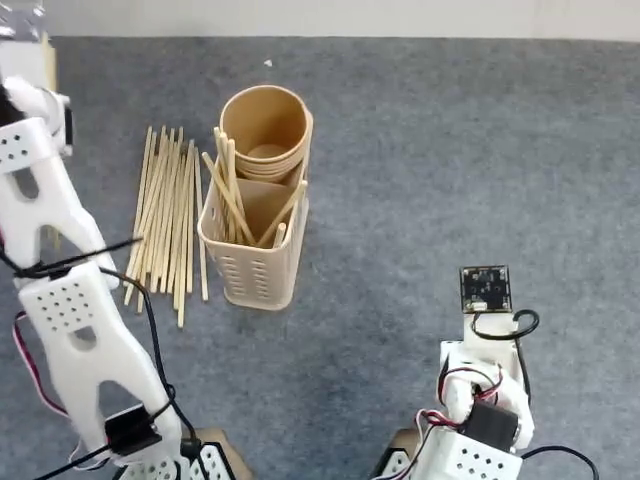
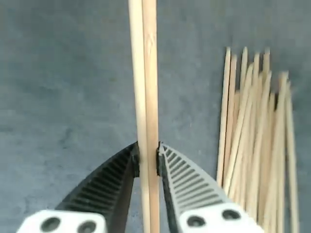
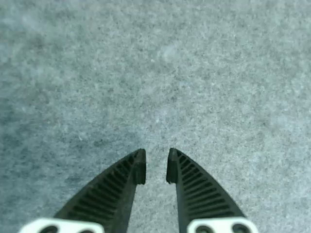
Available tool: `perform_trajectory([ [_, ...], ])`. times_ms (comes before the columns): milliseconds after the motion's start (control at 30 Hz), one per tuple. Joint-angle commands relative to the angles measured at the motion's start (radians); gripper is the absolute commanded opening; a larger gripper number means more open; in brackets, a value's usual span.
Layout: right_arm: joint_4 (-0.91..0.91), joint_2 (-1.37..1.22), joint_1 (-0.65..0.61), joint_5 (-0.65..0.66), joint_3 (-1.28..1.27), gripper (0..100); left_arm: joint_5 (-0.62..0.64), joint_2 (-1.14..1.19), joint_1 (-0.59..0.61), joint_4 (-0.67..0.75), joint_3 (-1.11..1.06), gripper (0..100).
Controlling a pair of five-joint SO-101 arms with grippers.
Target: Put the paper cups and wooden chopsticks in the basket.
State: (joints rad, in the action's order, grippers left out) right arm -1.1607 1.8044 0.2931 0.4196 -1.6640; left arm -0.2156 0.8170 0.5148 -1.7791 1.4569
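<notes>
Two pale wooden chopsticks (image 2: 146, 73) are clamped side by side in the left gripper (image 2: 148, 160), its jaws pressed against them from both sides. They run straight out past the fingertips over the grey carpeted surface (image 2: 63, 87). The loose pile of wooden chopsticks (image 2: 255, 131) lies near the held pair but apart from it.

From above, the white left arm (image 1: 60, 300) stretches along the 9 o'clock edge, its base near 7 o'clock and its wrist up toward 11 o'clock. The loose pile is fanned on the surface just at 9 o'clock of the cream perforated plastic basket (image 1: 255, 270), which stands upright left of centre. Inside the basket, a stack of brown paper cups (image 1: 265, 130) fills the 12 o'clock end, and several more chopsticks (image 1: 235, 200) lean crosswise in the 6 o'clock end.

The right arm (image 1: 480, 400) sits folded back at about 5 o'clock, well apart from the basket. The right gripper (image 3: 155, 165) hangs over bare surface, jaws a little apart, with nothing between them.
</notes>
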Motion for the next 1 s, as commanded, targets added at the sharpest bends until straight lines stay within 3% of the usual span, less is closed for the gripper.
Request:
perform_trajectory([
  [0,0.002,0.002,0.012,0.009,-0.156,8.8,0.068,-0.196,-0.058,-0.008,0.041,0],
  [100,0.002,0.002,0.013,0.009,-0.156,8.8,0.075,-0.372,-0.097,-0.009,-0.097,0],
  [200,0.002,0.002,0.013,0.009,-0.156,8.8,0.074,-0.653,-0.162,-0.006,-0.430,0],
  [333,0.002,0.002,0.013,0.009,-0.156,8.8,0.071,-1.047,-0.337,0.000,-0.875,0],
  [467,0.002,0.002,0.015,0.009,-0.156,8.8,0.137,-1.343,-0.538,0.181,-1.155,0],
  [767,-0.001,0.002,0.015,0.009,-0.156,8.8,0.305,-1.428,-0.621,0.741,-1.524,0],
  [967,-0.001,0.002,0.015,0.009,-0.156,8.8,0.318,-1.431,-0.707,0.861,-1.587,0],
])
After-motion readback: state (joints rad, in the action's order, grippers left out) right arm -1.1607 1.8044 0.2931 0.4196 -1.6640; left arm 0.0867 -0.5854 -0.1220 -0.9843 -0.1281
